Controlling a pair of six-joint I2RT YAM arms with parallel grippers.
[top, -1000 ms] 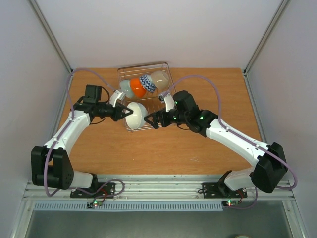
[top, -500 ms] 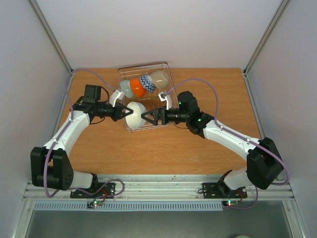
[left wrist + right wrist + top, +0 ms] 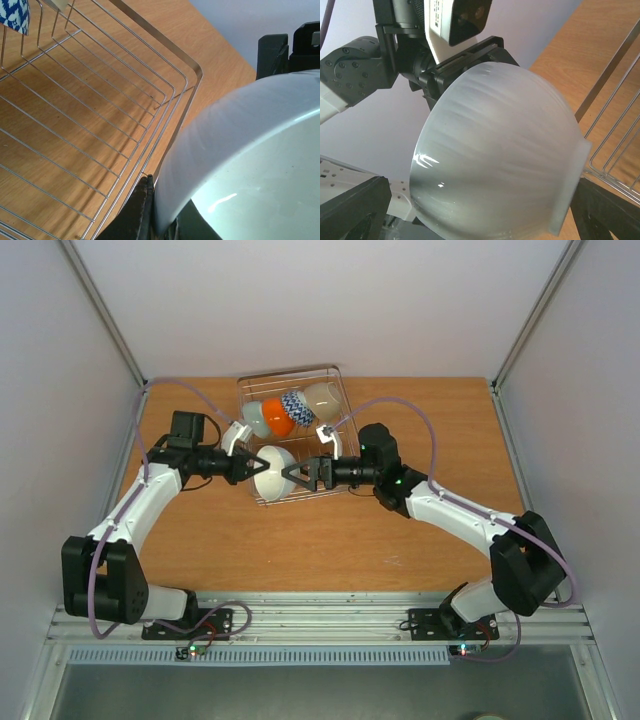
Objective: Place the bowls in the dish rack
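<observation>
Bowls line the twelve o'clock half of the dish rack [image 3: 300,443], which lies on the table [image 3: 230,550] toward twelve o'clock from the table's middle. Four are tipped on edge there, packed in a row that runs from eight o'clock to two o'clock: the pale blue-green bowl [image 3: 256,419], the orange bowl [image 3: 279,417], the zigzag bowl [image 3: 297,406] and the cream bowl [image 3: 322,397], each touching the next.

The white bowl [image 3: 272,472] is held tipped on its side at the rack's seven o'clock corner, between the two arms. The left pincer [image 3: 250,467] reaches in from nine o'clock and is clenched on the white bowl's rim. In the left wrist view one dark finger [image 3: 141,210] lies against the outer wall and the glossy inside shows beside it, with the rack's rounded corner wire just past the bowl.

The right pincer [image 3: 291,476] comes from three o'clock with its jaws spread as wide as they go, released and grasping nothing. In the right wrist view its two fingers [image 3: 350,210] stand at either side of the bowl's ribbed outer wall, which fills the gap between them; whether they touch it I cannot tell. In that same view the left pincer's black body sits behind the bowl at eleven o'clock, and the rack's wires show at four o'clock over the wood.
</observation>
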